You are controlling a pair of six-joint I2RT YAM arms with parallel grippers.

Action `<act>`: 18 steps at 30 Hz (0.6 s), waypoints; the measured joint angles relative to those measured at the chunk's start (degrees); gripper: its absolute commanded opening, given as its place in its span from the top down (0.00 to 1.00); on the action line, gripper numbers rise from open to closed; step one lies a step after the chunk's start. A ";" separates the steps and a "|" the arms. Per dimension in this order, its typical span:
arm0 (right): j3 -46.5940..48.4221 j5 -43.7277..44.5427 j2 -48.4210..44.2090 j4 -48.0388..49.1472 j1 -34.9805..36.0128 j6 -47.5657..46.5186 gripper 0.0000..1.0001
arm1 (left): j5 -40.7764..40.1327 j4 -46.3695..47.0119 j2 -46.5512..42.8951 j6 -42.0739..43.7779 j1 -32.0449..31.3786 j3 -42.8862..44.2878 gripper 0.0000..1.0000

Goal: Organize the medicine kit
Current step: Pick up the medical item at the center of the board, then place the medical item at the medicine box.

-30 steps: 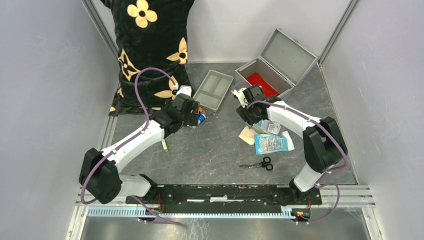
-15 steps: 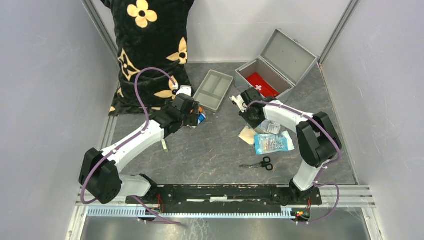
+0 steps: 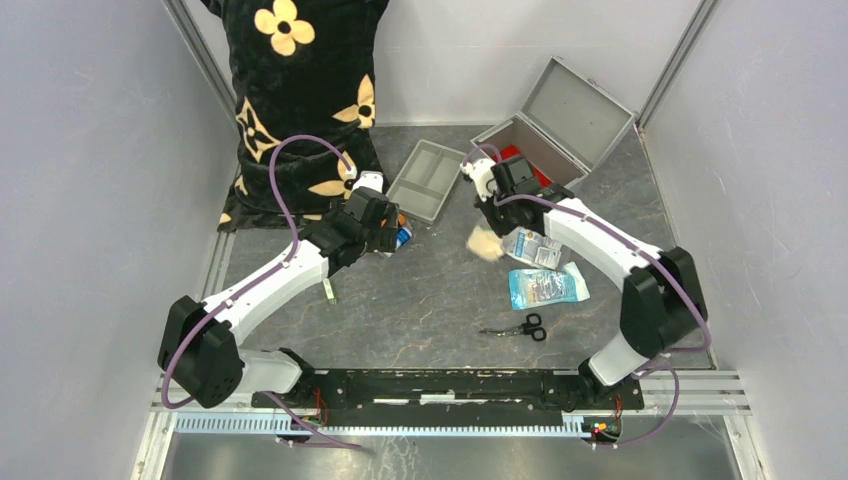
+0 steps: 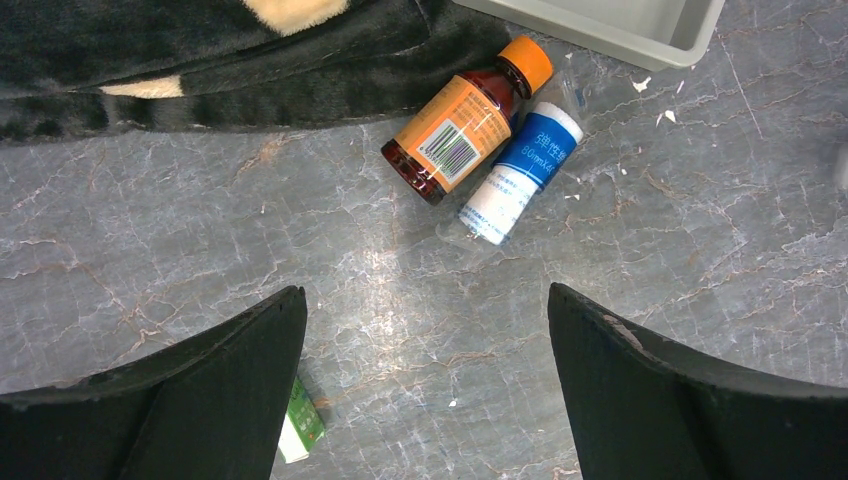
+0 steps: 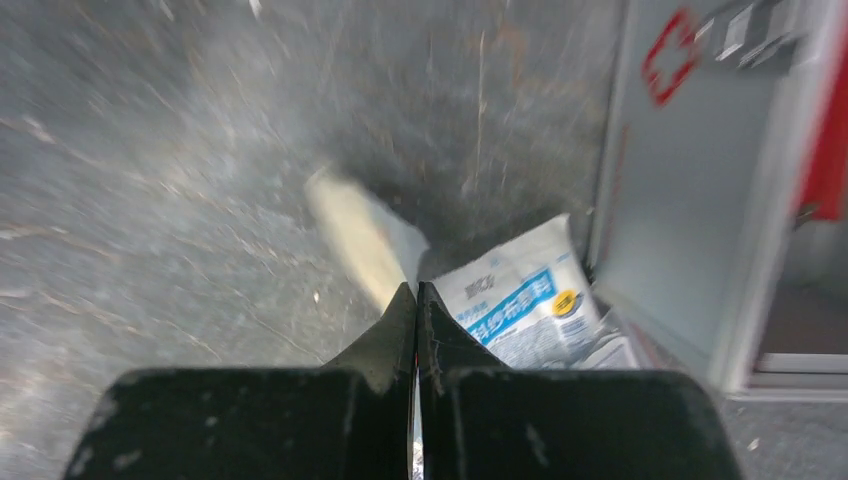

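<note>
The medicine kit (image 3: 578,105) stands open at the back right, its grey front wall (image 5: 680,200) close on the right in the right wrist view; a red pouch (image 5: 825,140) lies inside. My right gripper (image 5: 417,290) hovers in front of it, shut on a blurred beige piece. A white-and-blue packet (image 5: 520,305) lies on the table close by. My left gripper (image 4: 425,330) is open above bare tabletop. An orange-capped brown bottle (image 4: 468,130) and a blue-and-white bottle (image 4: 522,170) lie just beyond its fingers.
A shallow grey divided tray (image 3: 428,180) sits left of the kit. A black flowered pillow (image 3: 295,100) fills the back left. A light blue packet (image 3: 545,287) and black scissors (image 3: 520,327) lie at the front right. A small green-and-white box (image 4: 300,435) lies by my left finger.
My right gripper has shut and moved back toward the kit, taking the beige piece with it. The left arm has not moved.
</note>
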 measured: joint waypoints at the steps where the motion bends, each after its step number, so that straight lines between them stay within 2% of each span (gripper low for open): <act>1: 0.70 -0.48 -1.51 0.83 0.00 0.33 1.00 | -0.02 0.02 0.00 0.00 0.00 0.00 0.04; 9: 9.16 -0.74 -6.05 4.85 -2.14 1.66 1.00 | -0.02 0.02 0.00 0.00 0.00 0.00 0.04; 18: 15.91 6.16 -4.74 8.00 -10.88 6.19 1.00 | -0.04 0.02 -0.02 0.00 0.00 0.00 0.04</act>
